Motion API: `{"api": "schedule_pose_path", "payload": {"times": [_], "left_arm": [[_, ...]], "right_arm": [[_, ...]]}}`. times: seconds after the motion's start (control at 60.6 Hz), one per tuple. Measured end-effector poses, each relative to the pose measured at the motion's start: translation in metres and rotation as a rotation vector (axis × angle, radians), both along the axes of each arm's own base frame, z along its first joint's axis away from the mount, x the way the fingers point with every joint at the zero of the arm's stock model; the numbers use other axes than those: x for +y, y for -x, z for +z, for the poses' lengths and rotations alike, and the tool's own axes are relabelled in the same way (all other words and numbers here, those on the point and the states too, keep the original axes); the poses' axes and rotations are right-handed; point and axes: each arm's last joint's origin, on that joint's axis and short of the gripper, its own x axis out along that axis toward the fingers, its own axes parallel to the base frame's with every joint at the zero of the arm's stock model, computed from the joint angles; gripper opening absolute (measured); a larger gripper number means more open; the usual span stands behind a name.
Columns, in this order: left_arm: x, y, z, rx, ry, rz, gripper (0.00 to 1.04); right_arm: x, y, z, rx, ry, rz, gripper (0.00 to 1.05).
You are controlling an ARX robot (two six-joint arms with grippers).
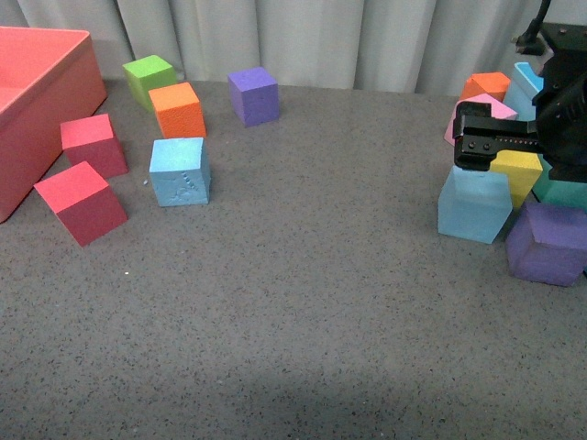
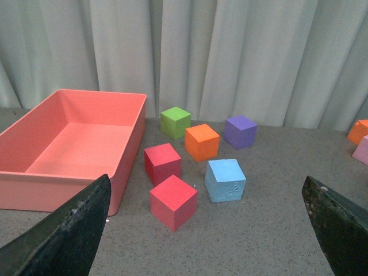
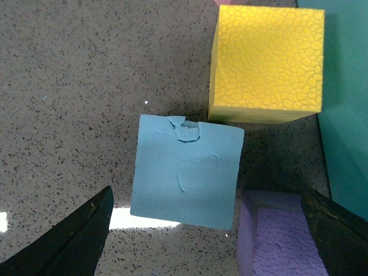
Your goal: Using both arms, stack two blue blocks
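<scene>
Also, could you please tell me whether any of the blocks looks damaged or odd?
Yes: the plain blue block under the open right claw has a torn, chipped patch at one edge of its top face, with creases across the foam. The other blue block looks intact apart from its embossed marks.

The grey speckled table [image 1: 303, 348] carries a coral bin [image 1: 37, 147] and embossed blue block [image 1: 180, 171] at left; plain blue block [image 1: 474, 206], yellow cube [image 1: 521, 183], purple cube [image 1: 548, 243] at right.
</scene>
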Motion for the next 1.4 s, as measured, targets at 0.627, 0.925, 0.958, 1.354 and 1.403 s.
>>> {"api": "schedule_pose_path", "payload": {"times": [0.627, 0.925, 0.958, 1.354, 1.403], "left_arm": [[0.0, 0.0, 0.0, 0.0, 0.0, 0.0, 0.98], [0.0, 0.0, 0.0, 0.0, 0.0, 0.0, 0.98], [0.0, 0.0, 0.0, 0.0, 0.0, 0.0, 0.98], [0.0, 0.0, 0.0, 0.0, 0.0, 0.0, 0.98], [0.0, 0.0, 0.0, 0.0, 0.0, 0.0, 0.98]], "right_arm": [[0.011, -0.034, -0.034, 0.096, -0.013, 0.027, 0.95], [0.014, -0.044, -0.045, 0.13, 0.005, 0.022, 0.79], [0.014, -0.044, -0.045, 0.131, 0.01, 0.019, 0.72], [0.015, -0.046, -0.044, 0.122, -0.001, 0.029, 0.5], [0.019, -0.046, -0.043, 0.12, -0.011, 0.041, 0.5]]}}
